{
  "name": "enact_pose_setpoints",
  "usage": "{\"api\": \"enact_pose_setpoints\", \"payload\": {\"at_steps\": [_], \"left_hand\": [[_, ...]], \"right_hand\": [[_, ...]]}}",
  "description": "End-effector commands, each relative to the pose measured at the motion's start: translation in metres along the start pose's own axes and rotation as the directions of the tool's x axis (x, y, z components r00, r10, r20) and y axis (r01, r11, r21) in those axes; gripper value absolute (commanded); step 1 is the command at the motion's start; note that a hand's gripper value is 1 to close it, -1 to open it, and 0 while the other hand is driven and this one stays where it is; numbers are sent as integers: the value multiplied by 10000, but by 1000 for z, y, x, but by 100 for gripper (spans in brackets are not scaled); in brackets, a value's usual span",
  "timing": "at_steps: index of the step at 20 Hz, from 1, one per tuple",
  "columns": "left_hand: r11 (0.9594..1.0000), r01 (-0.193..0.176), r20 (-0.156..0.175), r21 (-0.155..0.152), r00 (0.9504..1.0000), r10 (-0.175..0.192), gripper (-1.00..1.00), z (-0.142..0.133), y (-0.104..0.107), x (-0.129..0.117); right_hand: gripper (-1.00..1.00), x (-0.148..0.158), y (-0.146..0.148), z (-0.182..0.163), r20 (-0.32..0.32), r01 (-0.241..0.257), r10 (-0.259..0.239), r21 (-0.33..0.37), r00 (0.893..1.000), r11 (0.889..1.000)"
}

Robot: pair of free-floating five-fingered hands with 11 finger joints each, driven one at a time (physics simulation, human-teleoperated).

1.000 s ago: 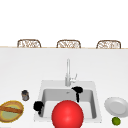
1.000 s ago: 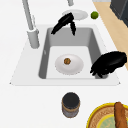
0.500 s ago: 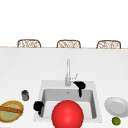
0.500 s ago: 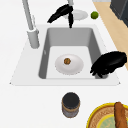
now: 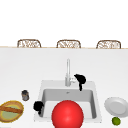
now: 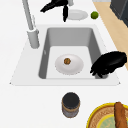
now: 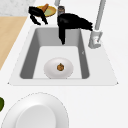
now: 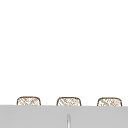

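We stand at a white tabletop [image 5: 20,75] with a sink [image 6: 71,35] set into it. Our right hand [image 5: 80,79] hovers just beside the faucet [image 5: 68,71], over the basin's back edge, one finger pointing straight down and the others loosely spread, holding nothing. We judge the faucet stiff, smooth and likely slippery; its lever near the base looks the best place to press or hook. Our left hand [image 5: 38,106] hangs at the sink's front left corner, fingers curled downward around nothing. A big red ball [image 5: 67,115] covers the near basin in the front view. Inside lies a white dish [image 6: 69,64] with a small brown bit [image 6: 67,61] on it.
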Motion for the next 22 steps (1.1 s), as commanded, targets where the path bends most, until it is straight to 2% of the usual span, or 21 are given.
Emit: {"api": "enact_pose_setpoints", "payload": {"at_steps": [1,2,5,6,7,13,17,22], "left_hand": [[10000,0,0,0,10000,0,0,0,0,0],[10000,0,0,0,10000,0,0,0,0,0],[10000,0,0,0,10000,0,0,0,0,0],[10000,0,0,0,10000,0,0,0,0,0],[10000,0,0,0,10000,0,0,0,0,0],[10000,0,0,0,10000,0,0,0,0,0],[10000,0,0,0,10000,0,0,0,0,0],[10000,0,0,0,10000,0,0,0,0,0]], "right_hand": [[-100,0,-19,-7,140,-306,318,-765,9994,9966],[-100,0,-23,-9,145,-341,355,-877,9993,9956],[-100,-4,-17,-40,206,-28,31,-138,9998,9999],[-100,-10,-18,-45,23,-1,2,-446,10000,9990],[-100,-7,-14,-55,29,-60,61,-457,10000,9989],[-100,-19,-4,-91,-97,-315,322,646,9994,9974],[-100,-18,-3,-105,-181,-251,286,1705,9994,9850],[-100,-16,-5,-126,-365,-218,339,2910,9988,9565]]}}
